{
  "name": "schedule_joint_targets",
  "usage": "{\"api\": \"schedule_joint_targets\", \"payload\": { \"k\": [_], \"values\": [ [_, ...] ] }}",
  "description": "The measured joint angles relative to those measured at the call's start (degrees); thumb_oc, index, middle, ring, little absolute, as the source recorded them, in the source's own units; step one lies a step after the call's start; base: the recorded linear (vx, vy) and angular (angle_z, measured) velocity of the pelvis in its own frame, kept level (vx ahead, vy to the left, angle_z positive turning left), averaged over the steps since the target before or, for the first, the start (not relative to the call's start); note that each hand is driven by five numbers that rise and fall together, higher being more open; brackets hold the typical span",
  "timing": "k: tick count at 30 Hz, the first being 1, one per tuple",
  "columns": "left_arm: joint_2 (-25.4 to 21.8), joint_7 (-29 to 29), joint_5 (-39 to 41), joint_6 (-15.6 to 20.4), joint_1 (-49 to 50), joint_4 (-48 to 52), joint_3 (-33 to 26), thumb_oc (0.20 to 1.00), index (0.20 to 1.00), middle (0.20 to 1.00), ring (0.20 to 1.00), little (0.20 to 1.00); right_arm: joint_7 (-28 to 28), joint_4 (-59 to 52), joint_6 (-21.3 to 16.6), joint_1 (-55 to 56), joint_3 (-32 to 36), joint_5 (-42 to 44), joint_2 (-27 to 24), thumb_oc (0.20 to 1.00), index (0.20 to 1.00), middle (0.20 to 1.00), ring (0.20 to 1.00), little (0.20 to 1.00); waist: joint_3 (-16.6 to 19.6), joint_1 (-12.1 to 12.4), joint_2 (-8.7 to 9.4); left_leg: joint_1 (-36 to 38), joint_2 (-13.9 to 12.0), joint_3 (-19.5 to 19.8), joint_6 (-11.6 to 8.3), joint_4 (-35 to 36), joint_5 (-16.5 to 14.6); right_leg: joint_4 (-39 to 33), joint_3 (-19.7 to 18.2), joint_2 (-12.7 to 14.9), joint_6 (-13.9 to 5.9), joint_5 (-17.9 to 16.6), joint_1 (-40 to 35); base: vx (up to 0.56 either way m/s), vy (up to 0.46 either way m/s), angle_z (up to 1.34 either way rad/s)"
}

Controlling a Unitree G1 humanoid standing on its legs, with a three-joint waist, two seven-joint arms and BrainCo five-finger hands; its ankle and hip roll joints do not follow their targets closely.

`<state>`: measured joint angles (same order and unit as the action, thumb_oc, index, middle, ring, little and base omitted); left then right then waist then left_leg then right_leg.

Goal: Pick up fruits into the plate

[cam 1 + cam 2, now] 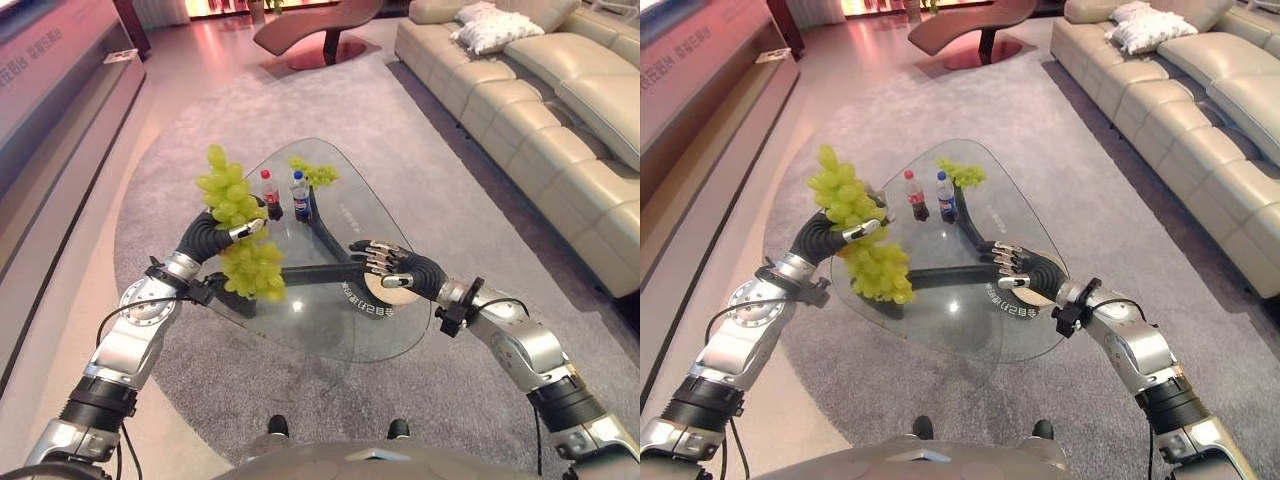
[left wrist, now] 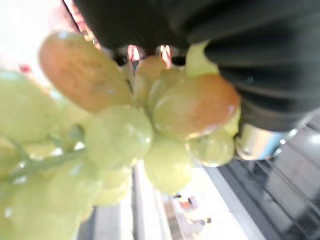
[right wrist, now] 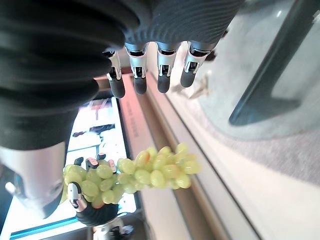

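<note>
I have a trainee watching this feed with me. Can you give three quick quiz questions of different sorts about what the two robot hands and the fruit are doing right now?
1. True or false: the left robot hand is curled round a bunch of green grapes, held above the glass table.
2. What stands beside the second grape bunch? A) two small bottles B) a mug C) a bowl
3. Fill in: the right robot hand hovers over the ____, holding nothing.

Key: 1 true; 2 A; 3 plate.

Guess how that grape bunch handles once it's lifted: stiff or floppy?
Likely stiff: the grape bunch keeps its shape above and below the left hand gripping its middle. Probably fragile too; round grapes could detach or roll.
</note>
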<state>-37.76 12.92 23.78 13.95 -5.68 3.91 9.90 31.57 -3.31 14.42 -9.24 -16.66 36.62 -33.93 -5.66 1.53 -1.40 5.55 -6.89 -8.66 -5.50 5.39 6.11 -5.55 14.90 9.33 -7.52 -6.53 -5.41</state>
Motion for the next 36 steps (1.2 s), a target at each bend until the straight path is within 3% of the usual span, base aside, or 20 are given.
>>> {"api": "schedule_joint_targets", "payload": {
  "k": [6,11,19,29,32,36],
  "values": [
    [0.0,3.6,4.9,0.2,-1.7,2.1,3.6,0.200,0.200,0.200,0.200,0.200,7.4,-2.3,3.7,-2.3,-3.5,7.8,1.4,1.000,1.000,1.000,1.000,1.000,0.1,0.3,0.15,0.0,0.0,0.3,0.37,-0.1,0.4,0.0,0.2,-0.1,0.01,-0.3,-0.2,-0.01,0.004,0.01],
    [1.0,6.6,9.1,0.2,-4.4,3.8,6.2,0.200,0.200,0.200,0.200,0.200,9.9,-4.2,5.6,-2.3,-6.8,11.2,1.8,1.000,1.000,1.000,1.000,1.000,0.4,0.4,0.60,0.0,0.1,0.3,0.29,-0.1,0.6,0.2,0.2,-0.1,0.06,-0.3,-0.1,-0.02,-0.010,0.00],
    [1.1,8.1,12.3,0.2,-7.4,4.5,8.6,0.200,0.200,0.200,0.200,0.200,10.0,-7.6,5.6,-2.7,-8.1,14.2,1.6,1.000,1.000,1.000,1.000,1.000,0.8,-0.2,1.25,0.2,0.1,-0.2,0.40,-0.1,0.5,0.2,-0.4,-0.1,0.03,-0.3,0.0,-0.02,-0.002,-0.02],
    [2.1,6.9,12.3,-0.1,-8.1,4.6,10.8,0.200,0.200,0.200,0.200,0.200,6.0,-8.2,4.6,-2.8,-9.0,14.1,1.9,1.000,1.000,1.000,1.000,1.000,0.8,-0.9,1.25,0.8,0.0,-1.2,0.24,0.0,0.3,0.2,-1.4,-0.1,-0.13,-0.2,0.0,0.00,0.009,-0.05],
    [2.1,5.9,12.2,-0.1,-8.1,4.5,10.4,0.200,0.200,0.200,0.200,0.200,4.6,-8.2,3.7,-2.8,-8.2,14.1,1.6,1.000,1.000,1.000,1.000,1.000,0.8,-1.4,1.25,0.8,0.0,-1.2,0.24,0.0,0.3,0.2,-1.4,-0.1,-0.13,-0.2,0.0,0.00,0.000,0.00],
    [2.1,4.3,12.0,-0.1,-7.8,4.2,7.5,0.200,0.200,0.200,0.200,0.200,3.6,-7.9,0.7,-2.2,-2.2,16.4,1.5,1.000,1.000,1.000,1.000,1.000,0.8,-1.7,1.25,0.8,-0.1,-1.4,0.29,0.0,0.2,0.1,-1.5,-0.1,-0.12,-0.2,0.2,0.00,0.000,0.00]
  ]
}}
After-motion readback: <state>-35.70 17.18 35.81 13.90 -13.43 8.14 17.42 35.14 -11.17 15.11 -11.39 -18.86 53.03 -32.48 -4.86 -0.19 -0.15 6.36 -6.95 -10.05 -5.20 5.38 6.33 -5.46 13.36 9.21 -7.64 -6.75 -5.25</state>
